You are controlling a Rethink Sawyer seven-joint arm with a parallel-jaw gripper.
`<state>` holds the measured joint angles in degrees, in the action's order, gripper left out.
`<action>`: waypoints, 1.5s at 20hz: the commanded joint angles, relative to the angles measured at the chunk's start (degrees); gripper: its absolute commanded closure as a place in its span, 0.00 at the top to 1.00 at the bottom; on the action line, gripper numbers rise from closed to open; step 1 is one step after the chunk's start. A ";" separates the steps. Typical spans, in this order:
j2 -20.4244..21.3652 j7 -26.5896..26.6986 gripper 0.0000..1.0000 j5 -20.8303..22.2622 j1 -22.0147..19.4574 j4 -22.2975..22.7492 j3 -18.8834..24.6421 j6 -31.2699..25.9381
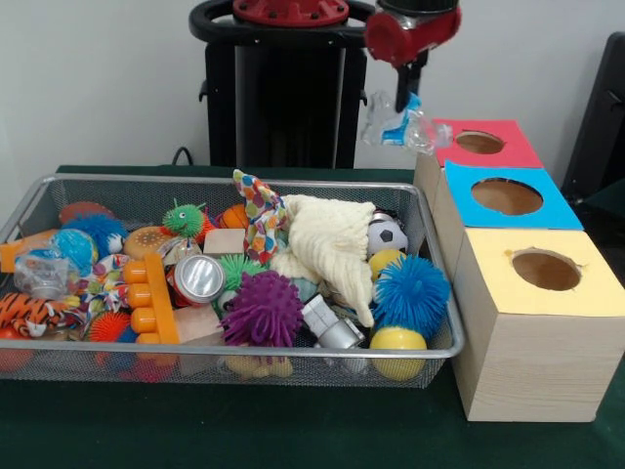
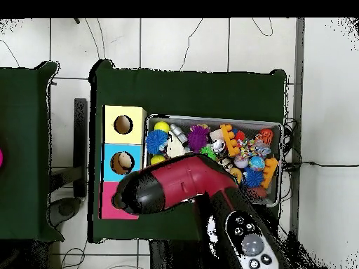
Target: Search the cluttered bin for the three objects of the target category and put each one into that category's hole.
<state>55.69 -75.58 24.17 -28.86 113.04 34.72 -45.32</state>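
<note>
My gripper [image 1: 408, 104] hangs at the upper right, shut on a crumpled clear plastic bottle [image 1: 395, 128] with a blue label. The bottle dangles just left of the red box's hole [image 1: 479, 143], above the box's near corner. Beside it stand the blue box [image 1: 547, 207] and the yellow box [image 1: 596, 293], each with a round hole on top. In the overhead view the red arm [image 2: 175, 185] covers the gripper, the bottle and most of the red box [image 2: 111, 208]; the blue box [image 2: 109, 162] and yellow box [image 2: 137, 115] show.
The wire mesh bin [image 1: 244, 354] lies left of the boxes, crowded with toys: a purple spiky ball [image 1: 262, 308], a blue spiky ball [image 1: 410, 291], a cream cloth [image 1: 332, 244], a soda can [image 1: 198, 278], a soccer ball [image 1: 387, 234] and an orange block [image 1: 151, 298].
</note>
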 commanded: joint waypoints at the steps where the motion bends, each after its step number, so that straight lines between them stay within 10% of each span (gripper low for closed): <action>1: -3.35 -19.64 0.00 -2.96 5.11 -4.07 -6.91 5.61; 30: -11.37 -26.29 0.00 -5.24 19.23 -17.43 -21.00 6.91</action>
<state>46.90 -85.28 20.12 -10.93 100.74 19.21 -39.64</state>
